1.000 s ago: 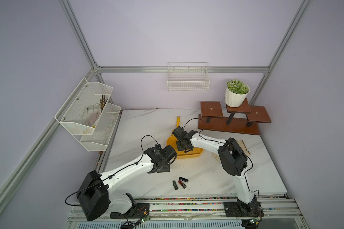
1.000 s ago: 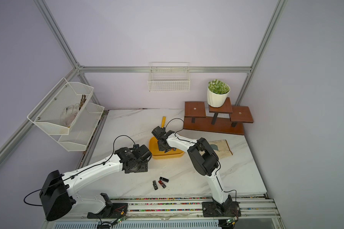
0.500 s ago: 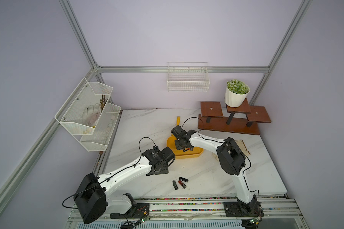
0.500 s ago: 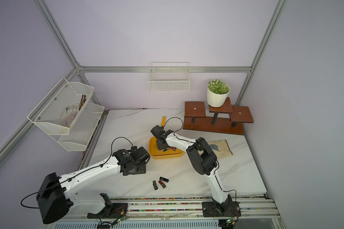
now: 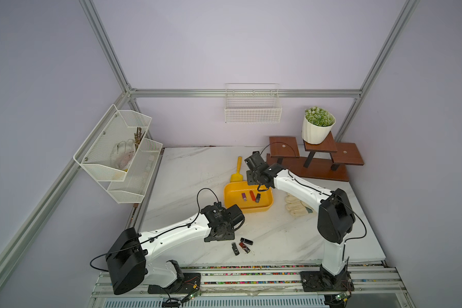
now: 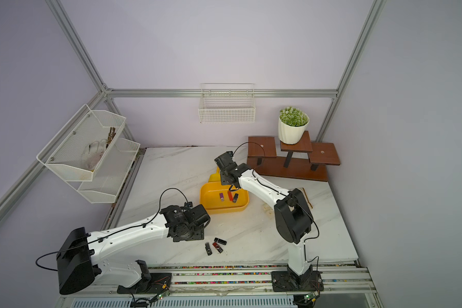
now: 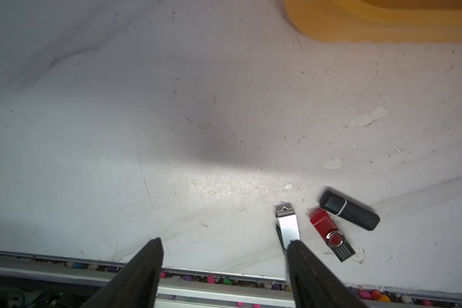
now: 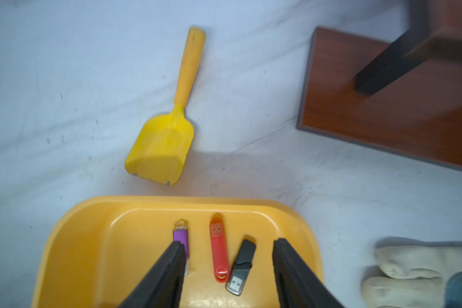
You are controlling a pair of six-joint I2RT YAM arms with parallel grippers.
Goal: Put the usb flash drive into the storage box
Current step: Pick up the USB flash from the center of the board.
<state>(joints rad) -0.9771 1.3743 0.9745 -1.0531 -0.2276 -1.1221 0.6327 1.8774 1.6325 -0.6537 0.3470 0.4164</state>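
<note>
Storage box (image 5: 251, 208): yellow tub at the middle of the counter (image 5: 192, 170), containing a purple drive (image 8: 181, 237), an orange-red drive (image 8: 218, 250) and a dark grey drive (image 8: 242, 264), side by side. Right gripper (image 8: 228, 242): above the box, jaws parted, holding nothing. Near edge of counter: silver swivel drive (image 7: 287, 224), red swivel drive (image 7: 328, 230), black capped drive (image 7: 350, 213), close together. Left gripper (image 7: 226, 241): above the counter just left of these, jaws wide, holding nothing.

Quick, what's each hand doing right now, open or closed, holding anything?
Left hand: open, empty.
Right hand: open, empty, above the shallow yellow plastic tub.
</note>
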